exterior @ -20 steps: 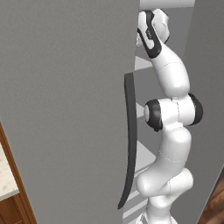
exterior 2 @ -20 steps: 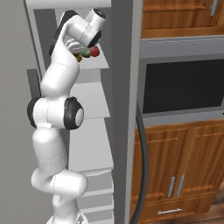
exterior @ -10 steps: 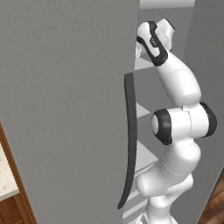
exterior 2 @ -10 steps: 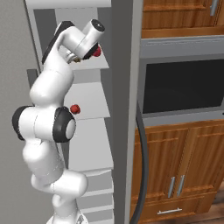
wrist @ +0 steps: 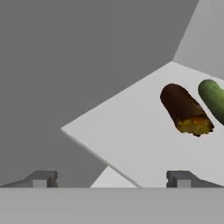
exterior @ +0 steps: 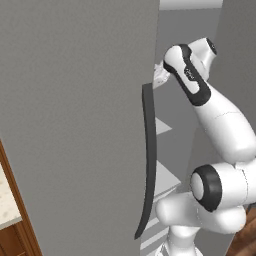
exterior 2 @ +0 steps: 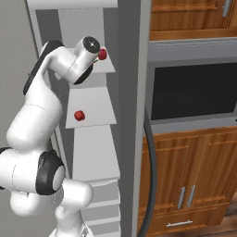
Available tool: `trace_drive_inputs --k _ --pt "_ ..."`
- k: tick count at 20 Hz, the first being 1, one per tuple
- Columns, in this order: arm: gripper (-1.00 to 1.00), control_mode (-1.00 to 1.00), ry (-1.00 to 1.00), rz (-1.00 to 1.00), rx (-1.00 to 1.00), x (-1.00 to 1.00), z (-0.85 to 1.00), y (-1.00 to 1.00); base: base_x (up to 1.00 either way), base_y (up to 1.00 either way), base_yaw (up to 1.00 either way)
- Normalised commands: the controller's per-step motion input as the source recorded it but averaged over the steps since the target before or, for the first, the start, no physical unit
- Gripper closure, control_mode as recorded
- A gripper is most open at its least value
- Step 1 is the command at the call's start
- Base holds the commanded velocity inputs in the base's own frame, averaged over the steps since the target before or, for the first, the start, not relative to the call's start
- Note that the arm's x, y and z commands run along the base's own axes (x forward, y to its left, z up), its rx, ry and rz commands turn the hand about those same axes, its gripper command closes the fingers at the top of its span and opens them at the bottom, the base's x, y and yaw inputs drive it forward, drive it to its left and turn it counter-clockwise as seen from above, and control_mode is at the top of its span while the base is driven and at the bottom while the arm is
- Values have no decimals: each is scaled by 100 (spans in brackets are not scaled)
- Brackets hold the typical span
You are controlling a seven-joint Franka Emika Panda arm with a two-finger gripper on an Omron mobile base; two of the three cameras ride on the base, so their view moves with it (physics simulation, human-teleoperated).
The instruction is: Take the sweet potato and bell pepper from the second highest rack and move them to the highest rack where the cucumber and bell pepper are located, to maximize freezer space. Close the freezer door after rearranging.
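two vegetables, the sweet potato [wrist: 186, 110] and beside it the cucumber [wrist: 213, 97], lie on the freezer's [exterior 2: 127, 115] highest rack [wrist: 131, 135], likely consolidated to free space, while the tool [wrist: 111, 178] hovers wide open and empty beside that rack.

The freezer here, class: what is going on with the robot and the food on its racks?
The robot arm reaches into the open freezer, its fingers spread and holding nothing. On the highest rack the sweet potato lies beside the cucumber. A red bell pepper sits on the rack below. The freezer door stands open.
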Motion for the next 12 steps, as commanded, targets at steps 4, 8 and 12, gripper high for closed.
trace_drive_inputs --k 4,8,12 --pt "-100 -100 0 -13 3 -80 0 0 0 0 0" --pt "-100 -100 3 -35 26 -88 0 -8 0 0 0" --pt "-100 -100 13 -53 38 -81 -2 -7 0 0 0"
